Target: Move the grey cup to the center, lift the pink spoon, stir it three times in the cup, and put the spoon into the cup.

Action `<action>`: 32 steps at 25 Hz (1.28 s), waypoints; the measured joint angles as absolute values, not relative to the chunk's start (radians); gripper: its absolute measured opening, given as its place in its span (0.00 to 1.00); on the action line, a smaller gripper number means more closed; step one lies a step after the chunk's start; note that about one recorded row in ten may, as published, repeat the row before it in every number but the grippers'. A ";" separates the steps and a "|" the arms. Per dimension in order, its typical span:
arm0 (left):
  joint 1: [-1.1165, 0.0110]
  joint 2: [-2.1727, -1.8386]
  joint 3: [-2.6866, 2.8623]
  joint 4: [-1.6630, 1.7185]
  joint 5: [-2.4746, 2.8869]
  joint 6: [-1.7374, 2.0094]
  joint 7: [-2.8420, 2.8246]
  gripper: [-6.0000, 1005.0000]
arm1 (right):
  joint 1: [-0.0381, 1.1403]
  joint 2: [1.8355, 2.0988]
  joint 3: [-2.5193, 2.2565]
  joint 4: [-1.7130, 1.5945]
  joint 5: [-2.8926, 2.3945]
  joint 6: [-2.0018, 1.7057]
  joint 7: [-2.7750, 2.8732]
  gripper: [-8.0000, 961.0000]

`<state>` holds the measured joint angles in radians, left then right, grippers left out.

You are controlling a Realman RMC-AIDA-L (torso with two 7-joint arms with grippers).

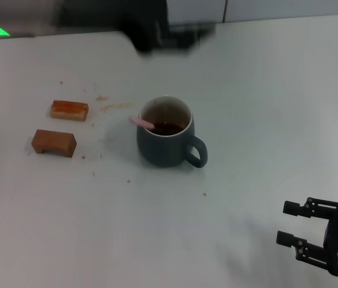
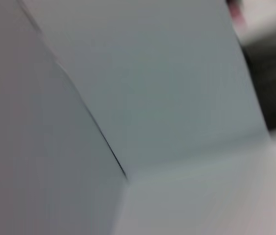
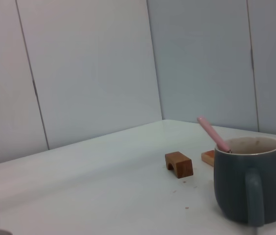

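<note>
The grey cup (image 1: pixel 166 135) stands upright near the middle of the white table (image 1: pixel 247 90), its loop handle turned toward the near right. The pink spoon (image 1: pixel 141 122) stands inside the cup, its pale pink handle leaning over the rim on the left side. In the right wrist view the cup (image 3: pixel 249 180) and the spoon's handle (image 3: pixel 213 133) show too. My right gripper (image 1: pixel 290 224) is open and empty at the near right, well away from the cup. My left gripper is blurred at the far edge; its wrist view shows mostly wall panels.
Two brown wooden blocks lie left of the cup: an orange-topped one (image 1: pixel 69 110) and an arched one (image 1: pixel 54 143), which also shows in the right wrist view (image 3: pixel 179 164). Small crumbs and stains dot the table near them. The dark shape at the far edge is my left gripper.
</note>
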<state>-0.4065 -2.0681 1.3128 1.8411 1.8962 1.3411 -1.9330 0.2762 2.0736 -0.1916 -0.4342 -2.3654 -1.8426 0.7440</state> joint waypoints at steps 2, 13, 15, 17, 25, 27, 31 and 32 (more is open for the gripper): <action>-0.336 -2.069 1.234 1.743 1.630 1.281 -1.859 0.65 | 0.278 2.074 -0.191 -0.435 -2.365 -1.842 0.744 0.57; -0.281 -2.067 1.151 0.857 0.777 1.457 -1.348 0.65 | 0.285 2.073 -0.189 -0.435 -2.363 -1.842 0.745 0.57; -0.292 -2.067 1.135 0.676 0.731 1.527 -1.190 0.65 | 0.286 2.072 -0.188 -0.435 -2.362 -1.839 0.745 0.57; -0.289 -2.066 1.128 0.562 0.728 1.580 -1.016 0.65 | 0.287 2.071 -0.185 -0.436 -2.361 -1.836 0.746 0.57; -0.196 -2.062 1.143 0.396 0.863 1.632 -0.609 0.65 | 0.283 2.071 -0.181 -0.447 -2.356 -1.817 0.746 0.57; -0.170 -2.052 1.140 0.388 1.009 1.613 -0.581 0.65 | 0.283 2.071 -0.172 -0.449 -2.353 -1.815 0.746 0.57; -0.163 -2.039 1.134 0.377 1.106 1.576 -0.588 0.65 | 0.283 2.071 -0.170 -0.451 -2.353 -1.815 0.746 0.57; -0.166 -2.033 1.133 0.370 1.140 1.553 -0.591 0.65 | 0.283 2.071 -0.170 -0.455 -2.353 -1.814 0.746 0.57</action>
<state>-0.1656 -2.0328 1.1327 0.3696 1.1400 1.5527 -0.5912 0.2826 2.0710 -0.1703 -0.4554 -2.3530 -1.8138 0.7456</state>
